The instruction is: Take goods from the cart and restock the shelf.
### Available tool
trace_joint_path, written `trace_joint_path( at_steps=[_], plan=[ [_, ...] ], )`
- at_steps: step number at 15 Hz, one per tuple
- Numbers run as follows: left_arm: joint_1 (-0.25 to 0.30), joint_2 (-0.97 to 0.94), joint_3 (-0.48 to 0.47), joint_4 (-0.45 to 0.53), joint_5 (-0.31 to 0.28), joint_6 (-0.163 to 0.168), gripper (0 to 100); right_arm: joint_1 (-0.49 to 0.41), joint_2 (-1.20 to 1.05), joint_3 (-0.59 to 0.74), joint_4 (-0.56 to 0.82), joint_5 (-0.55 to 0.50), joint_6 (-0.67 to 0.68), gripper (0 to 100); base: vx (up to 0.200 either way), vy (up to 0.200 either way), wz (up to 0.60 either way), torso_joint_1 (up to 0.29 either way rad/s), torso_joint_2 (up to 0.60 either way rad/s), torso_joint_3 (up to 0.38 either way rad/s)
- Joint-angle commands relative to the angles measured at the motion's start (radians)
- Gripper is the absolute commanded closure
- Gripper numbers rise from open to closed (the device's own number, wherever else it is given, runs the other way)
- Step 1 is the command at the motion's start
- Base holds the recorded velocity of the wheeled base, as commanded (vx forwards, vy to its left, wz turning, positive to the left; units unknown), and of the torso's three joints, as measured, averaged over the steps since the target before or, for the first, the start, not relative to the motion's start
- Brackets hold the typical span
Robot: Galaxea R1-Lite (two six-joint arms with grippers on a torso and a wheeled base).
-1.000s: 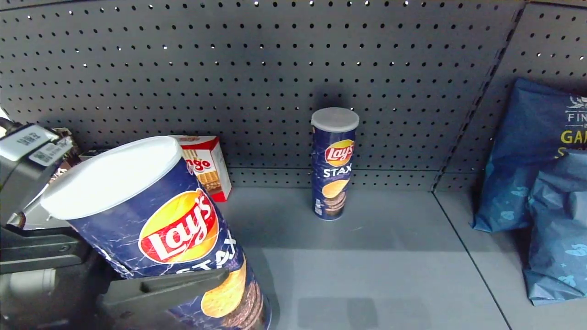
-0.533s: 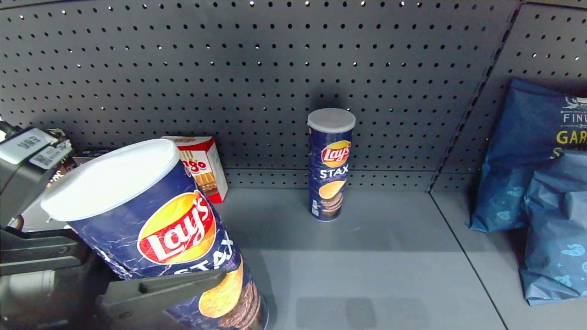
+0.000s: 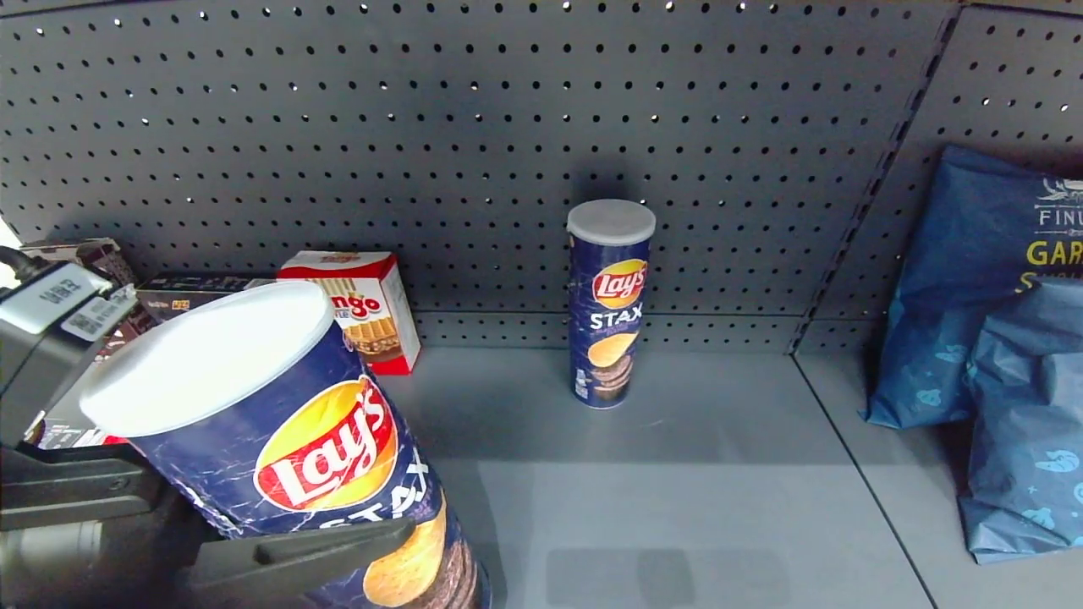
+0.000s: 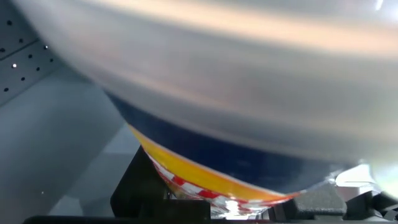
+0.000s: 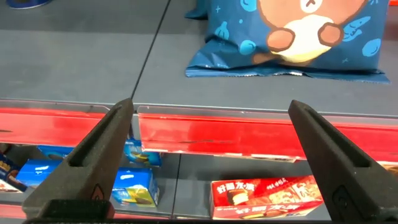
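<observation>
My left end effector [image 3: 279, 541] is clamped on a tall dark-blue cardboard chip can with a white plastic lid [image 3: 279, 423], holding it tilted over the near left part of the grey metal shelf [image 3: 677, 491]. Just behind it stands a red-and-white wafer box [image 3: 368, 309]. A second matching can [image 3: 611, 304] stands upright against the pegboard back wall [image 3: 508, 127]. My right end effector [image 5: 211, 155] has its fingers wide apart above a red shelf-edge strip [image 5: 211, 134], with a blue bear-print bag [image 5: 292, 37] beyond.
</observation>
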Motion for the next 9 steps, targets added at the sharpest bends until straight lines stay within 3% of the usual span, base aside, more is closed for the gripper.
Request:
trace_joint_path(
  at_steps=[1, 7, 9],
  plan=[
    [0.0, -0.001, 0.003, -0.001, 0.0, -0.001, 100, 0.0, 0.001, 0.0, 0.0, 0.001, 0.0, 0, 0.0, 0.0, 0.0, 0.0, 0.0, 0.0],
    [-0.003, 0.002, -0.007, -0.004, 0.0, 0.002, 100, 0.005, 0.001, -0.014, 0.0, 0.021, -0.02, 0, 0.0, 0.0, 0.0, 0.0, 0.0, 0.0],
    [-0.02, 0.014, -0.004, -0.002, 0.0, 0.034, 100, 0.034, 0.287, -0.333, 0.006, 0.12, 0.021, 0, 0.0, 0.0, 0.0, 0.0, 0.0, 0.0]
  ],
)
